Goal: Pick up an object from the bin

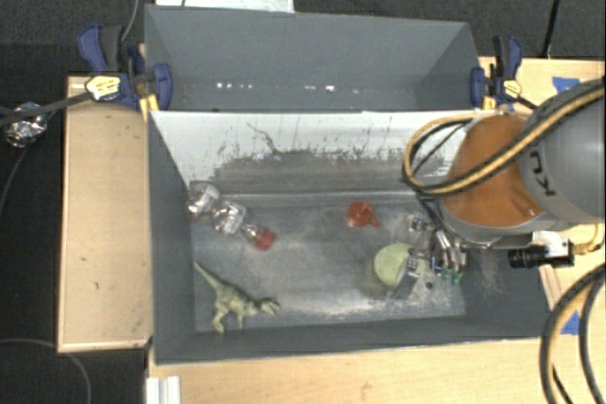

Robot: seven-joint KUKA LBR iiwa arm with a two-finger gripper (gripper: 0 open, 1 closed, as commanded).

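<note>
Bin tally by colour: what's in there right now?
Green: 2, toy dinosaur and pale round thing
Red: 1, small red piece
Clear: 1, crumpled clear thing
Total: 4

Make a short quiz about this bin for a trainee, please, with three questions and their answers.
1. True or false: the green dinosaur lies in the lower left corner of the bin, as the camera sees it.
2. Fill in: the small red thing lies nearer the ___ wall (far or near).
3. Which thing is closest to the pincer? A) the dinosaur B) the pale green round thing C) the small red thing

Key: 1 true; 2 far; 3 B.
</note>
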